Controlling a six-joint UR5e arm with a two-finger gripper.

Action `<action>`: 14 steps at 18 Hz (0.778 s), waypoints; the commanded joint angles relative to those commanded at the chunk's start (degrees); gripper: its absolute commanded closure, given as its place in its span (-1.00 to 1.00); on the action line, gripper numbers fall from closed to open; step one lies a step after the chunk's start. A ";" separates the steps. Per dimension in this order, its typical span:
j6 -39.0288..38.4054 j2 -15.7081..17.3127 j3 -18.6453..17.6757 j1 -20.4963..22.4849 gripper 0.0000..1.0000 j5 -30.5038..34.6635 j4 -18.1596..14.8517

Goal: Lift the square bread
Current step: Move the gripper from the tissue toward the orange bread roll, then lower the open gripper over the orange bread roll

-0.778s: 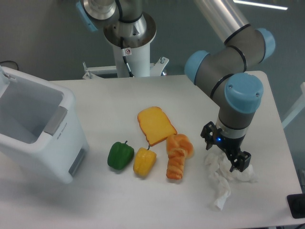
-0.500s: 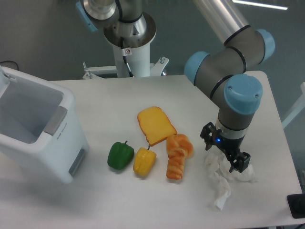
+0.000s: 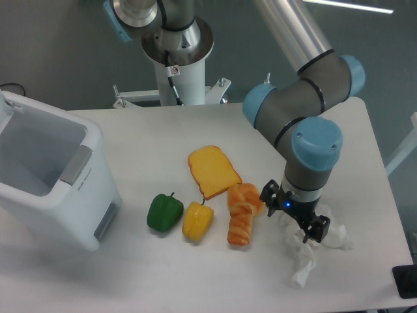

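So square bread (image 3: 214,171) lies flat mid-tabletop, untouched, its near corner against the twisted loaf (image 3: 243,212). Tool (image 3: 294,218) hangs low over crumpled tissue (image 3: 311,244) toward the right edge, grasping nothing; jaw spread unclear from here.

Robotics lab: UR5e arm (image 3: 306,98) bolted by white table (image 3: 163,267), toy food props, grey backdrop wall.

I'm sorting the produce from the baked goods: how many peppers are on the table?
2: a green pepper and a yellow pepper right of it, both below the square bread. None seems hidden.
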 joint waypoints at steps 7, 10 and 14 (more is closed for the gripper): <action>-7.99 0.35 -1.94 -1.32 -1.00 0.17 0.00; -11.60 1.84 -5.81 -2.20 -1.00 1.22 0.18; -12.49 1.49 -6.78 -3.69 -1.00 5.80 0.26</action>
